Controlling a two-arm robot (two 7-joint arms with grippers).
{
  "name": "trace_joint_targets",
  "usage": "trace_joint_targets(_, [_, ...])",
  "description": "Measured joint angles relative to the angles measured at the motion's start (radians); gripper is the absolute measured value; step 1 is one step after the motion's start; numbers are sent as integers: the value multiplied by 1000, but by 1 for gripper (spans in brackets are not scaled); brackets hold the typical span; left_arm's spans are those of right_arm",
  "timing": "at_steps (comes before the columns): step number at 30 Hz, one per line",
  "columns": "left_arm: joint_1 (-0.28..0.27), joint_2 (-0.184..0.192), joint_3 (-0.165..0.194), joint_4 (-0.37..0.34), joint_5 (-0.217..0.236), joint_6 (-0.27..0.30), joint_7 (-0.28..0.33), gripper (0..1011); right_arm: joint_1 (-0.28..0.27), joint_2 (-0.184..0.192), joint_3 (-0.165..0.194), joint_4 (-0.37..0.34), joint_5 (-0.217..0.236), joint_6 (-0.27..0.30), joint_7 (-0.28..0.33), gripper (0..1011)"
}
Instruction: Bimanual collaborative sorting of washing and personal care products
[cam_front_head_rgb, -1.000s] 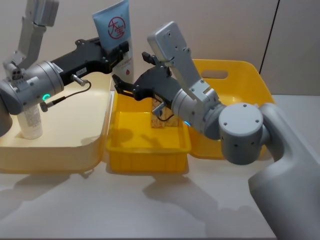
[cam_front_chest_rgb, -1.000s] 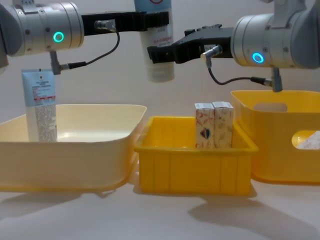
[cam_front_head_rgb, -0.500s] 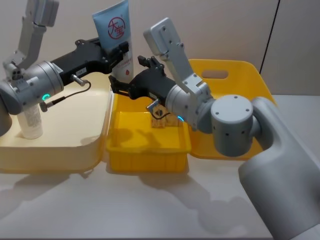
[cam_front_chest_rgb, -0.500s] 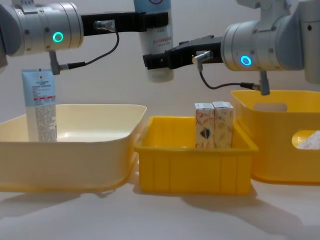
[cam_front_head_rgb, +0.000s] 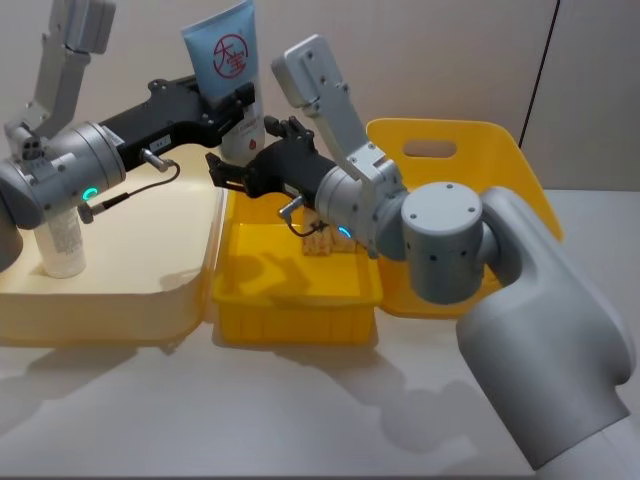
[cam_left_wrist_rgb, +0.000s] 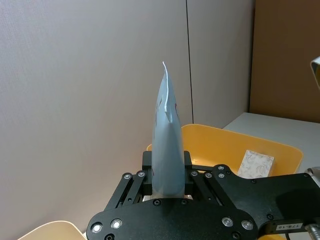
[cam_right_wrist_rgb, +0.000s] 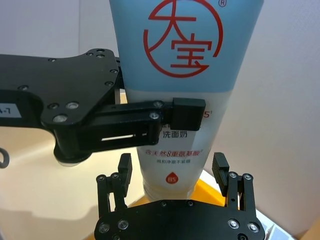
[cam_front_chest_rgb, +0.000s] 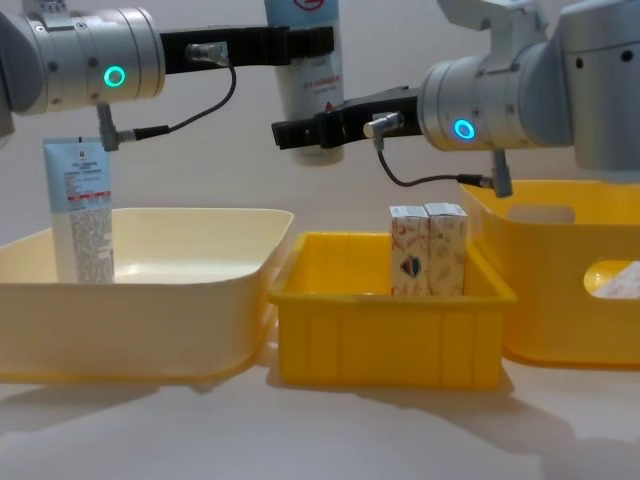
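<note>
Right gripper (cam_right_wrist_rgb: 172, 161) fingers apart — one each side of tube (cam_front_head_rgb: 224, 58) low end. Tube stands upright in air, cap down, clamped higher up by left gripper (cam_front_head_rgb: 238, 108) — right one just under it.

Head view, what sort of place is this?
Likely a robot test bench: cream bin and yellow bin on a white table, bare wall panels behind, left gripper holding a pale-blue tube, right gripper open at its base.

The pale tabletop (cam_front_head_rgb: 300, 410) carries three bins in a row: a wide cream bin (cam_front_head_rgb: 110, 312) at the left, a small yellow bin (cam_front_head_rgb: 295, 312) just beside it, and a larger yellow bin (cam_front_head_rgb: 500, 150) at the right.
</note>
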Motion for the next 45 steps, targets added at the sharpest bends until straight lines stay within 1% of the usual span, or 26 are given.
trace_joint_targets(15, [-6,5,10,9,-12,-7,0,312,53,-32,-12,87,-20,-33,-17,1001])
trace_joint_targets(24, [-7,8,14,10,-17,-8,1,312,67,-42,-14,115,-27,-43,-20,996])
trace_joint_targets(25, [-7,8,14,10,-18,-9,1,311,69,-44,-15,118,-28,-44,-20,963])
trace_joint_targets(27, [-7,9,15,10,-18,-9,2,312,70,-45,-15,121,-28,-45,-21,941])
trace_joint_targets(29, [-7,9,15,10,-19,-9,2,313,72,-46,-15,124,-29,-45,-21,896])
trace_joint_targets(30, [-7,9,15,10,-19,-9,2,312,73,-47,-15,126,-29,-46,-21,864])
trace_joint_targets(31, [-7,9,15,10,-19,-9,2,312,73,-47,-15,127,-30,-46,-21,811])
trace_joint_targets(32, [-7,9,15,10,-19,-9,3,312,74,-47,-16,128,-30,-47,-21,811])
trace_joint_targets(36, [-7,9,16,10,-20,-9,3,312,76,-49,-16,133,-31,-49,-21,690])
trace_joint_targets(39, [-7,9,16,10,-20,-9,3,312,78,-50,-16,135,-32,-50,-21,662])
trace_joint_targets(45, [-7,10,17,10,-21,-9,4,312,79,-51,-16,138,-33,-51,-21,654])
